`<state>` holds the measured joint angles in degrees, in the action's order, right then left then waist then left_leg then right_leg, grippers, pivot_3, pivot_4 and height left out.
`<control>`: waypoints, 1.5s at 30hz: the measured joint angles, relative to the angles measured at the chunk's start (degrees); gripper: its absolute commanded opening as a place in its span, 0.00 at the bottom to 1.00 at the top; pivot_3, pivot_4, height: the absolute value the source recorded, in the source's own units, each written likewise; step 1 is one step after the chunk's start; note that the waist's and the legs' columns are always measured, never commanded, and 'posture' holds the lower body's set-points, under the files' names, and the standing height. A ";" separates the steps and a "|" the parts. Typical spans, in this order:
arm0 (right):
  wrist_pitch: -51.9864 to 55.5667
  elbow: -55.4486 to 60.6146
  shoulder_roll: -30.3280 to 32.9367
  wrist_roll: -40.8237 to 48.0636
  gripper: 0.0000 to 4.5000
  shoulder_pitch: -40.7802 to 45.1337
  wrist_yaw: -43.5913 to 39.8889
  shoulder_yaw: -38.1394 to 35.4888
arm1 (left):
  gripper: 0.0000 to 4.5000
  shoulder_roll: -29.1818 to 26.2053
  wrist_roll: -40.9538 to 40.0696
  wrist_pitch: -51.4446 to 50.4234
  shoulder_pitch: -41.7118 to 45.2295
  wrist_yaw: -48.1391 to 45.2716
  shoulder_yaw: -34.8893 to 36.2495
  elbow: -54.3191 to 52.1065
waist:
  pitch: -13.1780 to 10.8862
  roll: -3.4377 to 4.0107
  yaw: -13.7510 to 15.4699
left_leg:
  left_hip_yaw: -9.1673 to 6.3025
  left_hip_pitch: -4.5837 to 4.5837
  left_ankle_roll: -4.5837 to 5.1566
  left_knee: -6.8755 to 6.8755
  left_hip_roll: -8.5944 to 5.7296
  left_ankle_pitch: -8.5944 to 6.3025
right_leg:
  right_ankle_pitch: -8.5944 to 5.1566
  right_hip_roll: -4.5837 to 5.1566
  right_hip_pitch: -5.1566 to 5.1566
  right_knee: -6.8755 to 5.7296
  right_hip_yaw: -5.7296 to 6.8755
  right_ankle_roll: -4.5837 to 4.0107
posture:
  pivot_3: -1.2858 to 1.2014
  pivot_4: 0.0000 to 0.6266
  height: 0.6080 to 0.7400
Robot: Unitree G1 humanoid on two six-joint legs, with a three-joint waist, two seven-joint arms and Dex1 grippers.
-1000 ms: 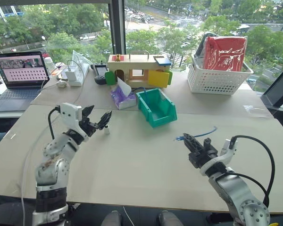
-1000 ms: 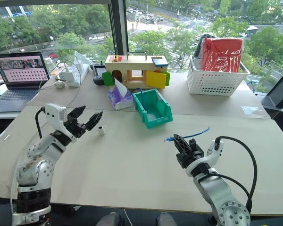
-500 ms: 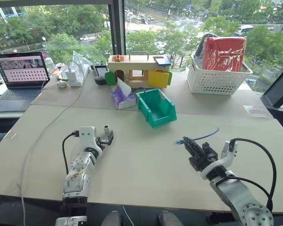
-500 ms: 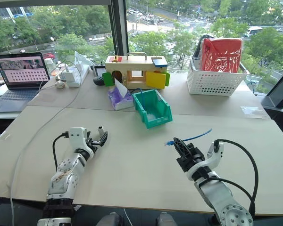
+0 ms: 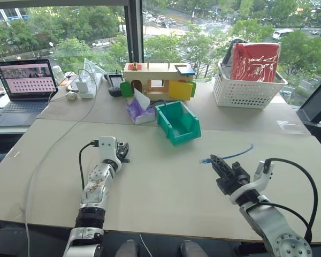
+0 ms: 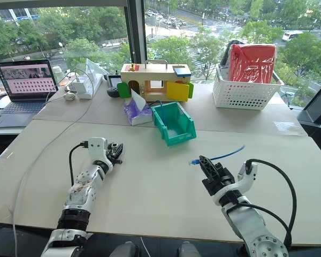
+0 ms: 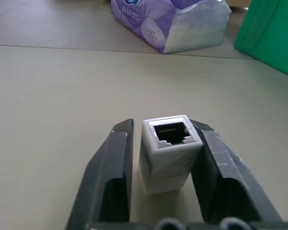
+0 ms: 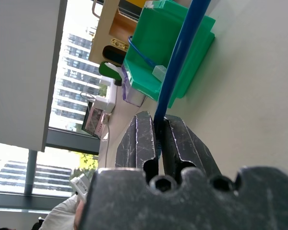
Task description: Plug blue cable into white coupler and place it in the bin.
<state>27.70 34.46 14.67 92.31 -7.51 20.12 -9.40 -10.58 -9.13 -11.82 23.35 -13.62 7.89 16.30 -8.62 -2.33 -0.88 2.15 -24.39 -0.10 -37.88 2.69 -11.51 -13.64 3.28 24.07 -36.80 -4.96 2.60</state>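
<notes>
I have the left gripper (image 7: 165,191) down at desk level toward the left half of the desk (image 5: 166,187), its 2 black fingers (image 7: 108,182) open on either side of the white coupler (image 7: 169,146). In the left wrist view the coupler stands between them with its open socket facing up toward the camera, and the fingers are not yet closed on its sides.

The right gripper (image 8: 157,139) sits over the right half of the desk, nearer the front edge, and its fingers are pressed together on the blue cable (image 5: 230,156). In the right wrist view the cord runs out from the pinch toward the bin (image 5: 177,122). From the head camera the cable's free length is held up above the desk beyond the gripper, with a small plug end pointing left and the rest trailing off to the right.

The bin stands empty of both parts near the middle of the desk, toward the back edge, well apart from both grippers. A purple tissue pack (image 5: 139,111) lies just beside it on its left, and a wooden box (image 5: 158,79) stands behind them. A white basket (image 5: 246,88) is at the back right corner, and a laptop (image 5: 25,80) at the back left.
</notes>
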 measured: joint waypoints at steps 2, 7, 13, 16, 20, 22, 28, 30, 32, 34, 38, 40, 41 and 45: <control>-0.05 0.03 0.00 -0.01 0.00 -0.07 0.14 -0.02 | 0.15 -1.09 -0.07 0.07 0.00 -2.00 -0.36 0.20 | 0.00 0.00 -0.02 | 0.00 0.00 0.00 0.00 0.00 0.00 | 0.00 0.00 0.01 0.00 0.00 0.00 | 0.52 0.24 0.84; -0.10 0.45 1.10 -2.91 0.00 0.64 0.10 -0.25 | 0.15 -6.95 -0.93 2.36 1.86 -25.02 -11.38 -0.03 | 0.00 0.00 0.23 | 0.01 -0.12 -0.01 0.00 -0.08 0.00 | 0.00 0.05 0.06 0.05 0.02 -0.02 | 0.52 0.24 0.84; 1.75 0.18 5.79 -11.92 0.00 4.54 0.17 1.24 | 0.15 -5.25 1.75 2.89 10.44 -41.68 -25.93 -0.51 | 0.00 0.00 -0.27 | 0.00 -0.22 0.01 0.00 -0.09 0.00 | -0.01 0.00 0.11 0.14 -0.06 -0.01 | 0.52 0.24 0.84; 2.93 -0.40 5.84 -14.68 0.00 5.81 0.43 2.99 | 0.15 -2.36 3.27 0.01 12.81 -41.56 -28.66 0.49 | 0.00 0.00 -0.61 | -0.08 -0.22 0.01 0.00 -0.06 0.00 | -0.04 -0.08 0.14 0.06 -0.06 -0.04 | 0.52 0.24 0.84; 5.27 -1.53 4.69 -15.77 0.00 5.24 1.46 6.06 | 0.15 0.79 7.19 -6.67 13.18 -37.89 -32.67 0.93 | 0.00 0.00 -0.63 | -0.12 -0.23 0.01 0.00 -0.08 0.00 | -0.05 -0.06 0.12 0.06 -0.05 0.00 | 0.52 0.24 0.84; 6.40 -1.89 4.33 -15.74 0.00 4.57 1.77 6.84 | 0.15 1.35 8.10 -10.27 13.06 -36.29 -33.00 -0.62 | 0.00 0.00 -0.63 | -0.12 -0.22 0.01 0.00 -0.08 0.00 | -0.05 -0.04 0.09 0.06 -0.05 0.00 | 0.52 0.24 0.84; 7.75 -1.82 4.63 -15.63 0.00 4.53 1.88 6.72 | 0.15 2.18 9.31 -18.05 13.07 -33.96 -33.78 -4.50 | 0.01 0.00 -0.50 | -0.13 -0.11 0.01 -0.01 -0.09 0.00 | -0.25 -0.04 0.01 0.05 -0.06 0.35 | 0.52 0.24 0.84; 7.75 -1.81 4.53 -15.68 0.00 4.55 1.78 6.69 | 0.15 2.54 9.28 -19.84 13.07 -33.64 -33.77 -5.03 | 0.01 0.00 -0.48 | -0.13 -0.10 0.01 -0.01 -0.09 0.00 | -0.25 -0.04 0.00 0.05 -0.07 0.35 | 0.52 0.24 0.84; 7.75 -1.83 4.49 -15.90 0.00 4.76 1.38 6.69 | 0.15 2.72 9.27 -21.02 13.17 -33.48 -33.82 -5.41 | 0.01 0.00 -0.49 | -0.12 -0.09 0.01 -0.01 -0.09 0.00 | -0.25 -0.04 0.00 0.05 -0.07 0.34 | 0.52 0.24 0.84; 7.77 -2.00 4.57 -17.00 0.00 5.66 0.64 6.68 | 0.15 2.97 9.24 -21.94 13.18 -33.19 -33.73 -5.69 | 0.01 0.00 -0.48 | -0.12 -0.07 0.01 -0.01 -0.09 0.00 | -0.25 -0.04 -0.01 0.05 -0.08 0.35 | 0.52 0.24 0.84; 7.76 -3.52 4.45 -20.57 0.00 8.15 -1.65 6.71 | 0.15 3.49 8.72 -24.37 11.28 -31.65 -32.88 -8.40 | 0.02 0.00 -0.44 | -0.12 -0.07 0.01 0.00 -0.08 0.00 | -0.26 -0.06 0.00 0.05 -0.07 0.34 | 0.52 0.24 0.84; 7.77 -4.45 3.92 -21.61 0.00 9.09 -2.55 6.74 | 0.15 3.72 8.64 -24.92 10.93 -31.07 -32.64 -8.90 | 0.02 0.00 -0.42 | -0.12 -0.07 0.02 -0.01 -0.08 0.00 | -0.25 -0.06 0.00 0.05 -0.07 0.32 | 0.52 0.24 0.84; 7.78 -4.82 3.76 -22.04 0.00 9.26 -2.86 6.75 | 0.15 3.78 8.62 -24.93 10.93 -30.86 -32.59 -8.92 | 0.02 0.00 -0.33 | -0.12 -0.07 0.02 -0.01 -0.08 0.00 | -0.25 -0.06 0.00 0.05 -0.07 0.32 | 0.52 0.24 0.84; 9.02 -6.06 2.77 -22.39 0.00 9.21 -3.30 6.70 | 0.15 3.77 8.60 -24.91 11.07 -30.83 -32.55 -8.80 | 0.02 0.00 -0.31 | -0.12 -0.07 0.01 0.00 -0.08 0.00 | -0.24 -0.05 0.00 0.04 -0.08 0.31 | 0.52 0.24 0.84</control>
<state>36.72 28.41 17.44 69.93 1.70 16.83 -2.69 -6.81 -0.53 -36.73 34.42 -44.45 -24.66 7.50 -8.60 -2.33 -1.18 2.03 -24.45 -0.08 -37.88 2.61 -11.51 -13.88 3.23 24.07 -36.76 -5.04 2.91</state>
